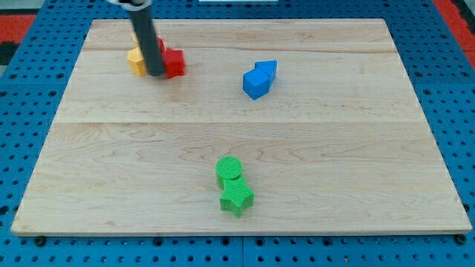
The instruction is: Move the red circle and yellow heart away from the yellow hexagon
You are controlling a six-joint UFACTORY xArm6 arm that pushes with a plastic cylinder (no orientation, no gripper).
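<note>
Big wooden board [245,148] fills the view. At approx 11 o'clock, the rod's tip [156,73] sits btwn a yellow block [137,61] & a red block [174,63], touching both; shapes hard to tell, rod hides part. No claw on this arm, just a rod. Two blue blocks [259,78] touching at 1 o'clock, green circle [229,170] w/ green star [237,199] at 6.

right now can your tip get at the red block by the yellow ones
Probably yes. My tip already sits in that cluster at the view's top left, with the red block right beside it on the view's right and a yellow block on its left. Nothing stands between them.
</note>
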